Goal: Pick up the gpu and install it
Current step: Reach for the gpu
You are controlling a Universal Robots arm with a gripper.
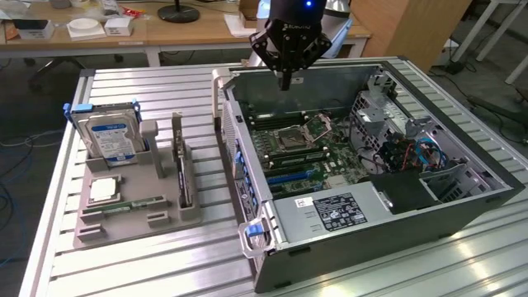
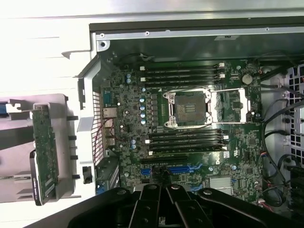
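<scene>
1. The work surface is a silvery table of ribbed aluminium slats (image 1: 165, 80), and everything of the task stands on it.
2. Near the camera, on the exterior view's left, a grey plastic holder tray (image 1: 132, 226) lies on the table. It carries a small square processor chip (image 1: 105, 189), a narrow green memory stick (image 1: 123, 206) and, further back, a boxy hard drive with a blue-and-white label (image 1: 111, 139).
3. The gpu (image 1: 183, 179), a thin flat dark card with a silvery metal bracket at its far end, stands on its edge in a slot at the tray's side nearest to the computer. It is not yet picked up.
4. Just beside the tray, on the exterior view's right, is the open black computer case (image 1: 363, 247), lying on its side. Its green motherboard (image 1: 305, 148) faces up.
5. The black gripper (image 1: 285, 83) hangs above the far part of the case, well apart from the gpu. Its fingers are pressed together and they hold nothing.
6. The gpu lies to the exterior view's left of the gripper and closer to the camera, outside the case wall. Its long axis runs from near to far, roughly along that wall.
7. The arm comes down from above and the gripper points straight down at the motherboard, with no tilt that I can see.
8. Behind all this are wooden desks (image 1: 165, 31) with small boxes on them.
</scene>
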